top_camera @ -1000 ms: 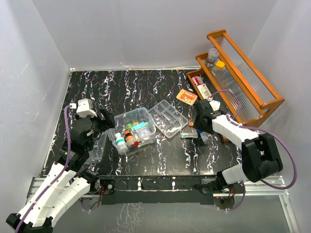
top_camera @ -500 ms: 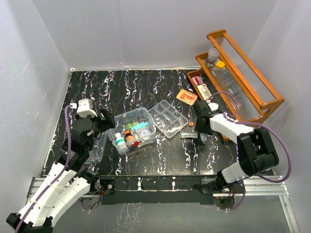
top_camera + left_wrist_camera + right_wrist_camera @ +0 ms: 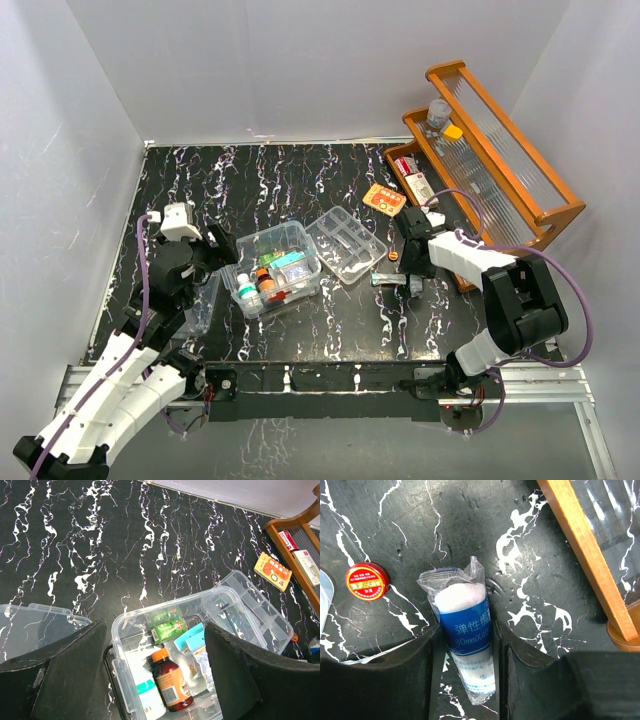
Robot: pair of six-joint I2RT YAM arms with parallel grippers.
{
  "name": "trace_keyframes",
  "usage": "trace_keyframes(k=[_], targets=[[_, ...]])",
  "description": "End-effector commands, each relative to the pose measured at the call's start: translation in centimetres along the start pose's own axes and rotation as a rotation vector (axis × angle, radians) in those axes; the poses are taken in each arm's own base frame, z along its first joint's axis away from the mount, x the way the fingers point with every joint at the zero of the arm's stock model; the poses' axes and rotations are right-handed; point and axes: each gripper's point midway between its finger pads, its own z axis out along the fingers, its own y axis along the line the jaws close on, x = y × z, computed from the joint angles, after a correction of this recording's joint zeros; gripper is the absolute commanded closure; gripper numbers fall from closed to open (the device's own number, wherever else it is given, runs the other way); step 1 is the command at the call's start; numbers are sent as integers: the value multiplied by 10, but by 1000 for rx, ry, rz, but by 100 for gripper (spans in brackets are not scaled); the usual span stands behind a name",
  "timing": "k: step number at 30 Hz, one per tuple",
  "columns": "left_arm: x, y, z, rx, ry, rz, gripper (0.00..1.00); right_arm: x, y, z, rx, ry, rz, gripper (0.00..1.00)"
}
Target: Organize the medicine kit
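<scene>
The medicine kit (image 3: 303,234), a clear box, stands open mid-table; its rim also shows in the left wrist view (image 3: 165,605). It holds an amber bottle (image 3: 169,680), a white bottle (image 3: 147,697), green packs (image 3: 169,629) and teal sachets (image 3: 195,640). My left gripper (image 3: 155,680) is open, with its jaws wide and tilted, high over the table beside the box, and holds nothing. My right gripper (image 3: 467,630) has its fingers against both sides of a blue-and-white bandage roll (image 3: 465,625) that lies on the table right of the box (image 3: 415,284).
A clear lid (image 3: 35,625) lies left of the box. A divided clear tray (image 3: 345,243) lies on its right. A small red tin (image 3: 367,581) and a foil strip (image 3: 385,279) lie near the bandage. An orange card (image 3: 384,199) and the wooden rack (image 3: 500,170) are at the right.
My right gripper has shifted a little down over the bandage roll, and its arm has folded in. The left arm has barely moved.
</scene>
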Motion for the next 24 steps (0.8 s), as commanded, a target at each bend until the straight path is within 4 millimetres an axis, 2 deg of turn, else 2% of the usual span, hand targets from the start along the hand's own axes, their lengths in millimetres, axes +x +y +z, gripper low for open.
trace_keyframes(k=[1,5,8,12,17,21,24], targets=[[-8,-1,-2,-2,-20,2,22,-35,6,-20,-21,-95,25,64],[-8,0,-1,-4,-19,2,22,-56,11,-39,-51,-148,30,66],[-6,0,-1,-4,-15,-6,22,-72,31,-60,-153,-210,23,66],[-7,-3,-1,14,-22,-9,22,-82,82,-85,-323,-264,-29,66],[-7,-4,1,16,-21,-3,22,-81,157,-105,-451,-319,-187,65],[-5,-4,2,16,-17,-1,22,-83,207,-112,-542,-367,-306,64],[-4,-4,3,12,-17,2,22,-87,227,-104,-569,-385,-358,64]])
